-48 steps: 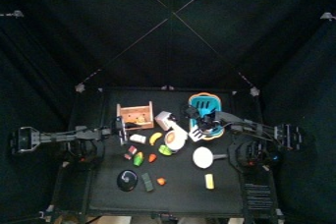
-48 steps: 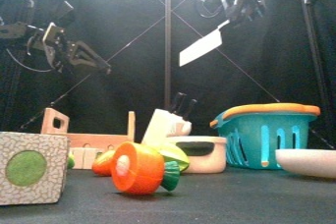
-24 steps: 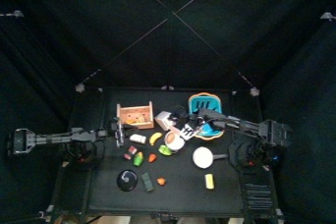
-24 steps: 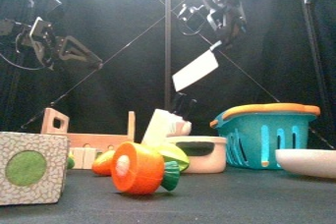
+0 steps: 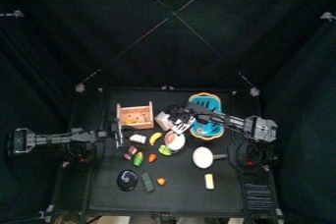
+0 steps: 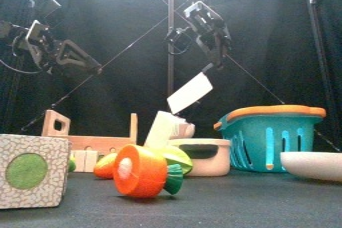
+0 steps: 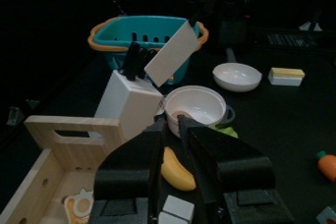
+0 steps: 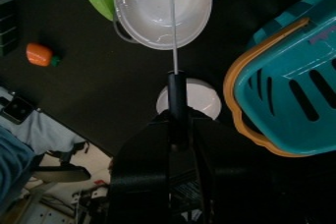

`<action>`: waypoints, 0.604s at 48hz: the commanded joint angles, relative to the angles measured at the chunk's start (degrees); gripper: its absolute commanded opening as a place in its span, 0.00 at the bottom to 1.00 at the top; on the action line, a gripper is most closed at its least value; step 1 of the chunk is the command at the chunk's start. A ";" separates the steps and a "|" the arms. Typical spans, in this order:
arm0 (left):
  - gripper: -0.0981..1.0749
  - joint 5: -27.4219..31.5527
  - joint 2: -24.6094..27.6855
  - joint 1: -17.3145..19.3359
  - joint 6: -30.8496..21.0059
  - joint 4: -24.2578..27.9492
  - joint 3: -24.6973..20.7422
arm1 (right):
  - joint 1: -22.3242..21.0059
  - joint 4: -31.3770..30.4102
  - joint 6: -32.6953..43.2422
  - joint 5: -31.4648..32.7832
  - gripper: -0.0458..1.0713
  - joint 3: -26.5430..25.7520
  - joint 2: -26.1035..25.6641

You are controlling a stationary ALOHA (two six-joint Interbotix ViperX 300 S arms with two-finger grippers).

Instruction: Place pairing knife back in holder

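The knife [image 6: 191,91] hangs in the air, held by our right gripper [image 6: 203,34], its pale broad blade tilted and pointing down toward the holder [image 6: 164,131]. Our jaws are closed partway on the handle, and in the right wrist view the blade [image 8: 172,31] shows edge-on as a thin line over a white bowl [image 8: 163,6]. The holder is a pale wooden block, leaning, with dark handles sticking out of its top end [image 7: 136,61]. The blade's lower tip sits just above those handles, with a little open air between. Right of the holder stands a blue basket [image 6: 273,136] with an orange rim, close by. A wooden tray [image 7: 73,157] lies against the holder's other side. Our left gripper [image 7: 183,141] hovers high by the tray, pointing at the holder, jaws nearly together and empty. Open room lies above and behind the holder.
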 commanded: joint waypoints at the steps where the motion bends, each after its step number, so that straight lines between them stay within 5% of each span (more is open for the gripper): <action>1: 0.62 -0.18 0.09 -0.09 0.09 -0.35 -0.62 | -0.62 -0.79 -0.79 2.02 0.42 -3.34 0.09; 29: 0.62 -0.18 0.09 -0.09 0.09 -1.14 -0.26 | -0.18 -2.11 -1.41 5.27 0.42 -6.77 1.85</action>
